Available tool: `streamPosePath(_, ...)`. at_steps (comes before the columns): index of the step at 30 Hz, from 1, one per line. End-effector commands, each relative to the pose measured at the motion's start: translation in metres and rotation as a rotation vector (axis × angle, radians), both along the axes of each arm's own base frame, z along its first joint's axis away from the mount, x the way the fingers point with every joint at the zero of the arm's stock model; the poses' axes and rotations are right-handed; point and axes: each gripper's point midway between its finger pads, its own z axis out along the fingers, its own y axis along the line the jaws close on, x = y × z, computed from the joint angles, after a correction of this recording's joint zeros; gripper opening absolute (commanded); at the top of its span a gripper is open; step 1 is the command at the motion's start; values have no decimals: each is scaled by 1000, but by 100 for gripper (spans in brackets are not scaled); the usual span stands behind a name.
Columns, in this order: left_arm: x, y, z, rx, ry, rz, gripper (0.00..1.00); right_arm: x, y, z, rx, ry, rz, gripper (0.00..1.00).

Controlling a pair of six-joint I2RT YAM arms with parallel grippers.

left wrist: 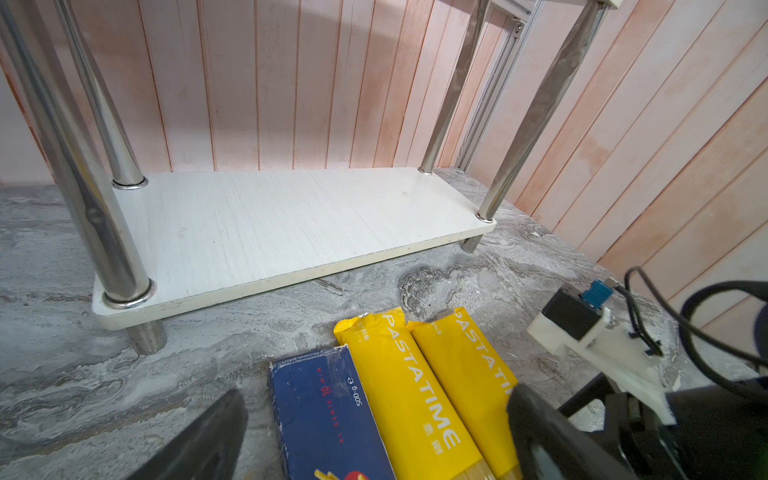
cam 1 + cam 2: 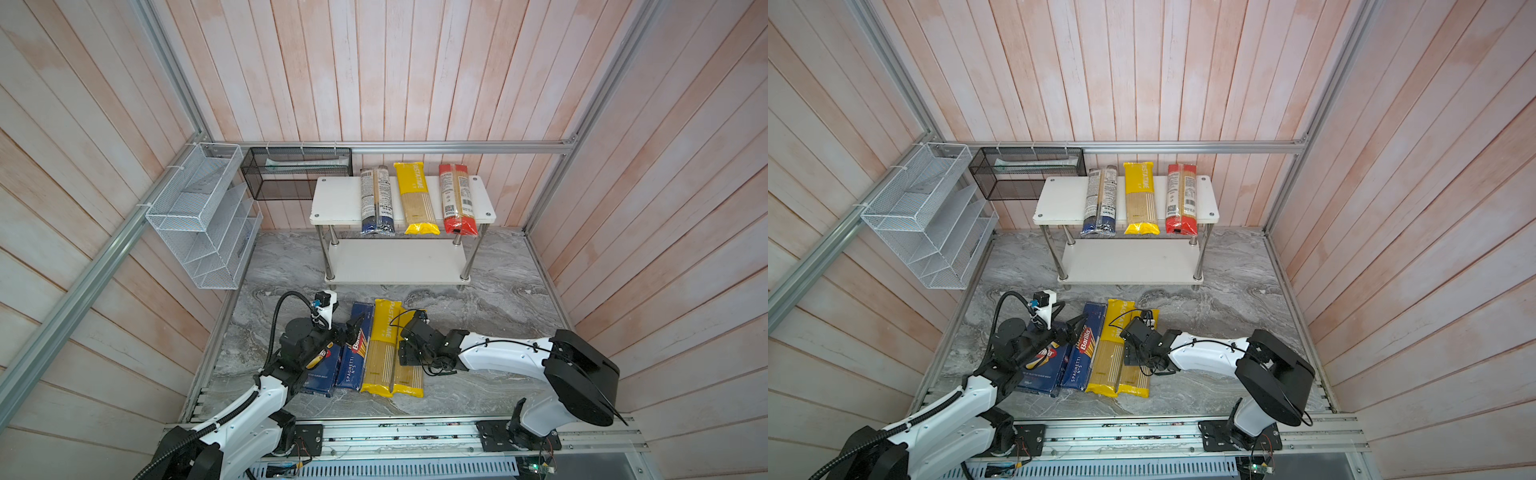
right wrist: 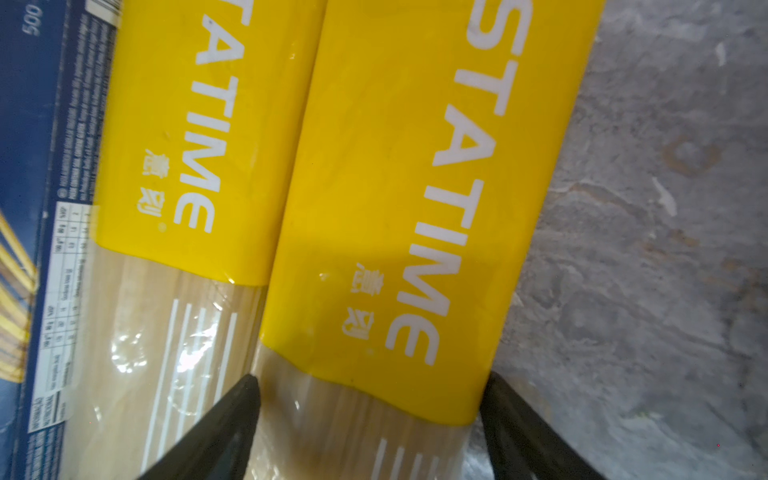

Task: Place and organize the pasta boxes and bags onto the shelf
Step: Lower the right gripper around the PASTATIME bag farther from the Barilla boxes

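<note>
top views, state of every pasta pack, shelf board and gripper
blue-ended bag: lying across top board
shelved PASTATIME bag: lying across top board
red-ended bag: lying across top board
lower board: bare
wide Barilla box: flat on table
spaghetti box: flat on table
inner PASTATIME bag: flat on table
outer PASTATIME bag: flat on table
left gripper: open
right gripper: open, straddling outer PASTATIME bag

3 bags [image 2: 415, 199] on shelf [image 2: 336, 200], boxes [image 2: 352, 362] in front

White arms [image 2: 503, 353], seemingly matte-black joints [image 2: 582, 374]
</note>
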Motion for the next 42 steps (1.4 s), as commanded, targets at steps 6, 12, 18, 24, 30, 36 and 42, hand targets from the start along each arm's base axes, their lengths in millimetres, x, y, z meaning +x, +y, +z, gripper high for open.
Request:
streamPosePath(6, 0, -4, 7, -7, -24, -21, 100, -4, -15, -18, -121, 59, -15, 83)
streamPosePath(12, 0, -4, 8, -8, -22, -19, 100, -6, -38, -16, -178, 55, -38, 86)
streamPosePath(18, 1, -4, 9, -7, -23, -17, 100, -14, -68, -22, -231, 84, -71, 86)
streamPosePath(24, 1, -5, 8, -9, -21, -20, 100, -15, -75, -10, -205, 61, -31, 86)
streamPosePath(30, 1, -4, 9, -9, -22, -18, 100, -1, -59, 28, -115, -50, 25, 90)
streamPosePath(36, 1, -4, 10, -10, -25, -19, 100, -1, -50, 28, -124, -55, 79, 95)
streamPosePath(42, -1, -3, 12, -11, -31, -18, 100, 3, -47, 19, -160, -56, 89, 98)
